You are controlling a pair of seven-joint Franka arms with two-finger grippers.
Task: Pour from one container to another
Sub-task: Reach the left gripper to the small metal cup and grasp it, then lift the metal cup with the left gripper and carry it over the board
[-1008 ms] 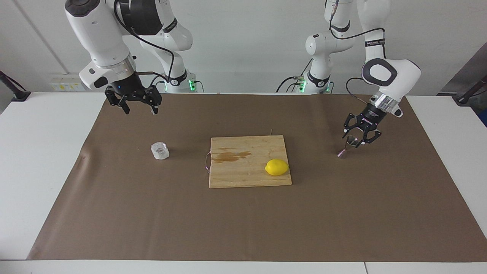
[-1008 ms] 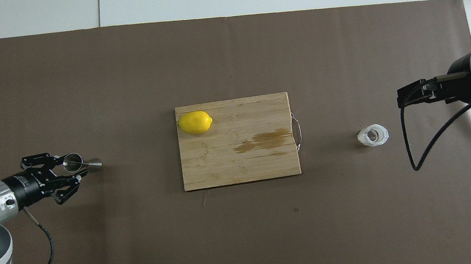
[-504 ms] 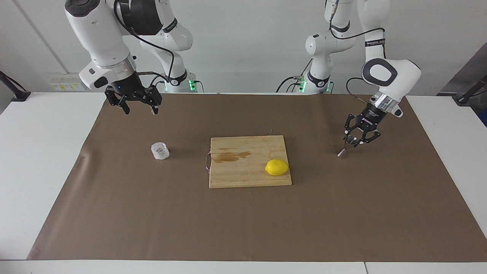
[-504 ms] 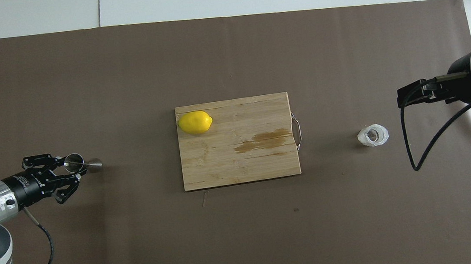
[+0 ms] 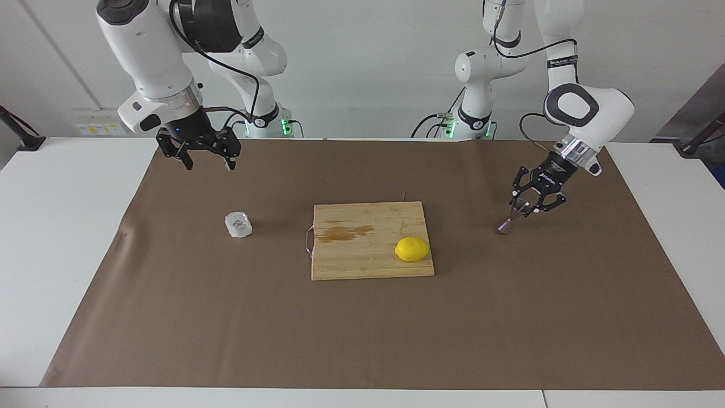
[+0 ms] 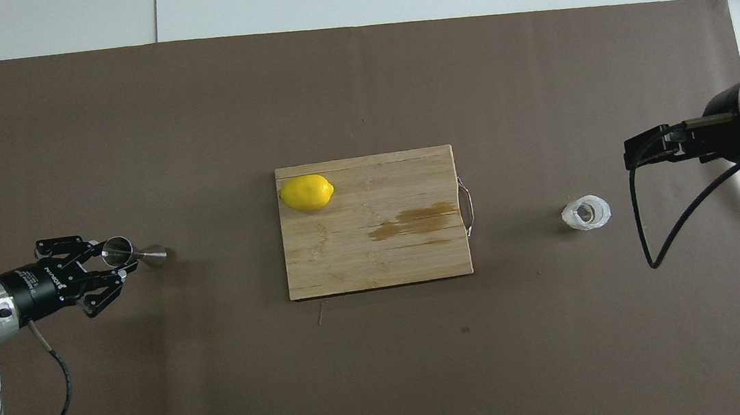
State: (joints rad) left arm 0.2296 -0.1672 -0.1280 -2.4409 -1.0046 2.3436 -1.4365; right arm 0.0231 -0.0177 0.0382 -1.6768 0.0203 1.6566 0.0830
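So the left end effector [image 5: 524,207] has clamped the tilted metal jigger [image 5: 512,218] at the left arm's end of the table; the right end effector [image 5: 207,161] waits spread wide above the mat, near the glass cup [image 5: 238,224].

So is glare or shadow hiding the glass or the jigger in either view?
Facing view: glass cup shows clearly, casting a soft shadow; jigger, shut in the left gripper, is small but visible. Overhead view: jigger shows glints on its metal, not washed out.
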